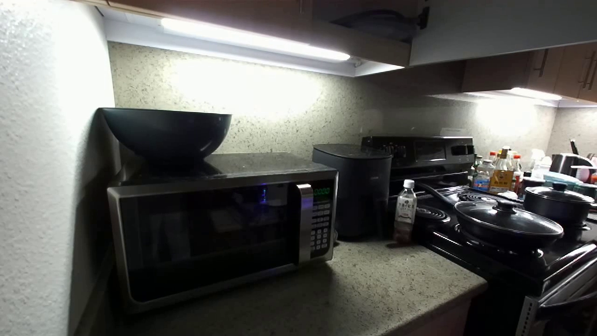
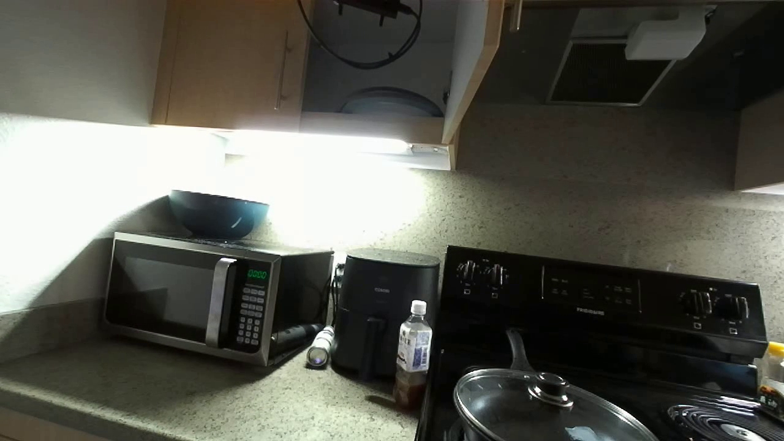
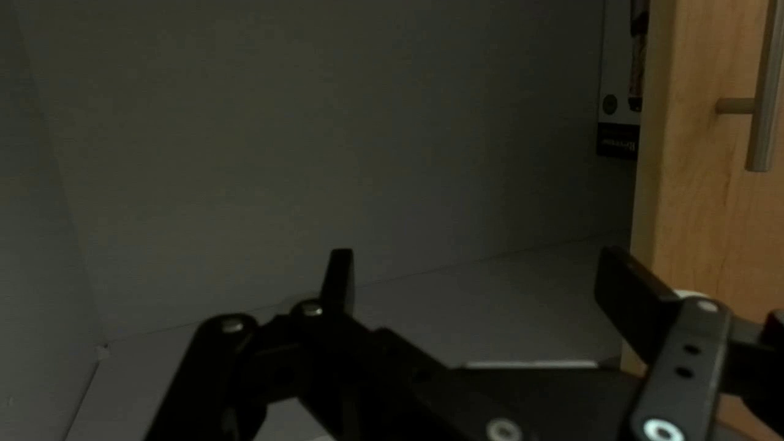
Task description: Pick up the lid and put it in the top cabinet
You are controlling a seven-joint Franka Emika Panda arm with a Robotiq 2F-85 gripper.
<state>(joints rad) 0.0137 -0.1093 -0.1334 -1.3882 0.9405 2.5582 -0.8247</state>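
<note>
Fingers apart, empty; dipping could nudge the round lid below them; sideways retreat could scrape the wooden cabinet door alongside.

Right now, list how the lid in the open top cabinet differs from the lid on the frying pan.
Place: the cabinet lid is up in the top cabinet; the pan lid sits on the frying pan. Look: the cabinet lid appears dim and bluish-grey; the pan lid is clear with a bright edge. Build: the pan lid has a knob; on the cabinet lid none shows. Both have curved outlines.
</note>
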